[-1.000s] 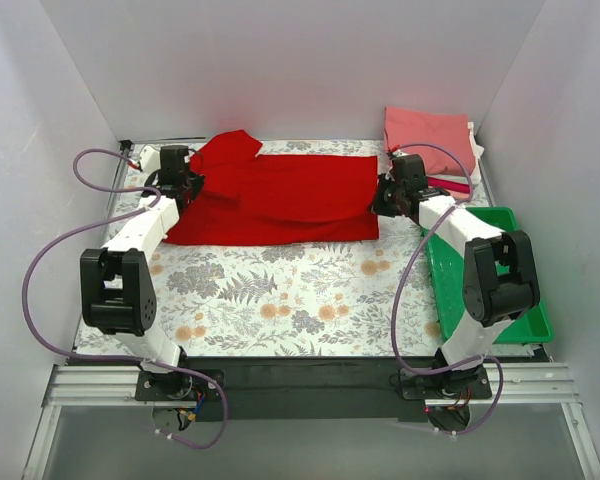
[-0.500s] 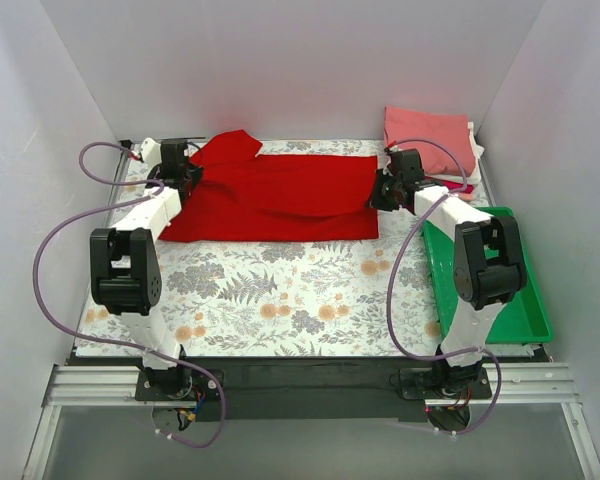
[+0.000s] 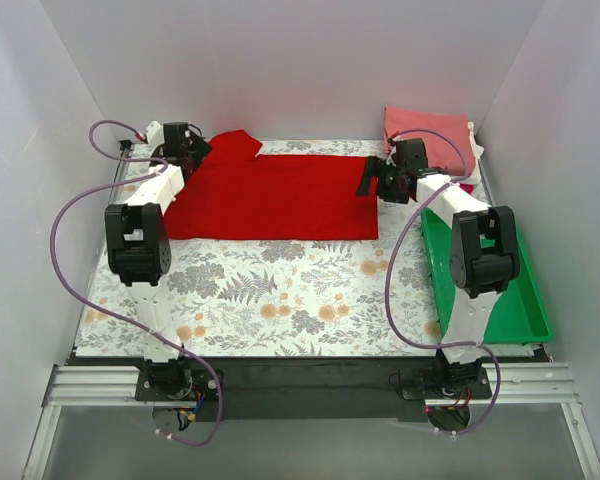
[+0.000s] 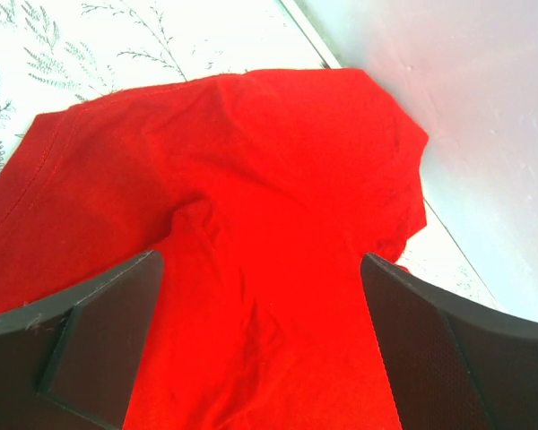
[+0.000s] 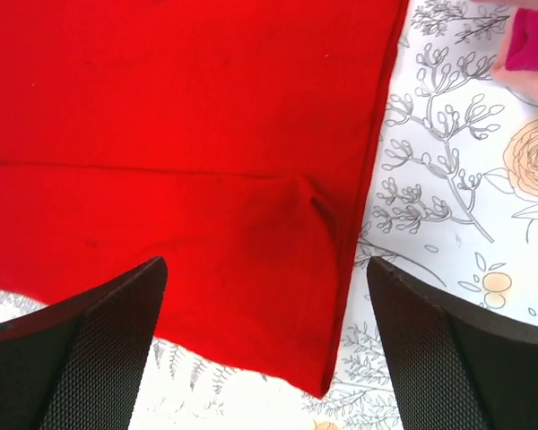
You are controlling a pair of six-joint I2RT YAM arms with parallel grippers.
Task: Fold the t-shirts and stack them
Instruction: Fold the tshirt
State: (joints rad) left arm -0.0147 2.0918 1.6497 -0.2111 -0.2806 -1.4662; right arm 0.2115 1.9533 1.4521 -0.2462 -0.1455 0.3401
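The bright red t-shirt [image 3: 275, 195] lies flat across the far half of the table, folded into a wide band with one sleeve [image 3: 232, 143] sticking out at the back left. My left gripper [image 3: 192, 150] hovers open over that sleeve end. In the left wrist view the red cloth [image 4: 251, 179] lies below the left gripper [image 4: 260, 358], and nothing sits between the jaws. My right gripper [image 3: 372, 181] is open above the shirt's right edge, and the hem corner [image 5: 323, 376] shows under the right gripper [image 5: 264, 354]. Folded t-shirts [image 3: 430, 135], salmon-pink on top, are stacked at the far right.
A green tray [image 3: 500, 300] lies along the right side under the right arm. White walls close in the back and both sides. A strip of magenta cloth [image 5: 529, 40] shows at the right wrist view's top corner. The floral table cover [image 3: 280, 295] shows in front of the shirt.
Both grippers went from shut to open and let go of the red shirt. Both arms moved toward the back wall, and the raised cloth layer now lies flat.
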